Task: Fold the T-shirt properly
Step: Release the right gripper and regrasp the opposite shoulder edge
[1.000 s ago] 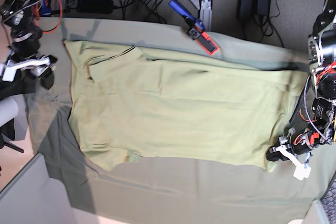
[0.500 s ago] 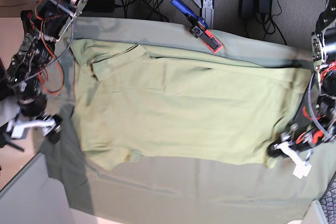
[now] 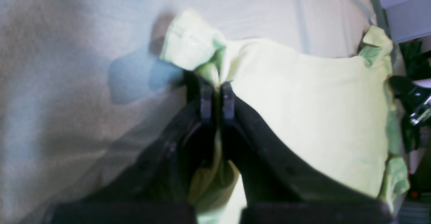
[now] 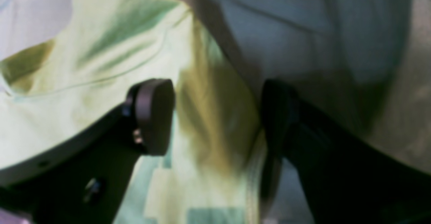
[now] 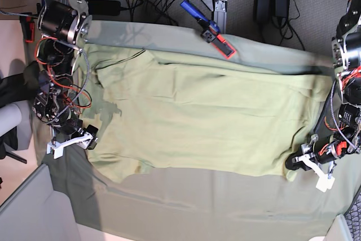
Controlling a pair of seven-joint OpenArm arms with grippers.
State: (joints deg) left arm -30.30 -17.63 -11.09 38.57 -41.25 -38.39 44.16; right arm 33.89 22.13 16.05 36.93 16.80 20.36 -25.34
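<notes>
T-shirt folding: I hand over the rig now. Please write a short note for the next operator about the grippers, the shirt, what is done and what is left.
Left gripper: shut on a corner of the T-shirt, at the near edge on the base view's right.
Right gripper: open, jaws wide, just above the shirt's edge on the base view's left; nothing held.
The shirt lies spread nearly flat on the table cloth. A blue and red tool lies on the far edge of the cloth, clear of the shirt.
Done: one corner gripped. No fold is made yet.
Left: probably close the right gripper on its edge, then make all the folds.
</notes>
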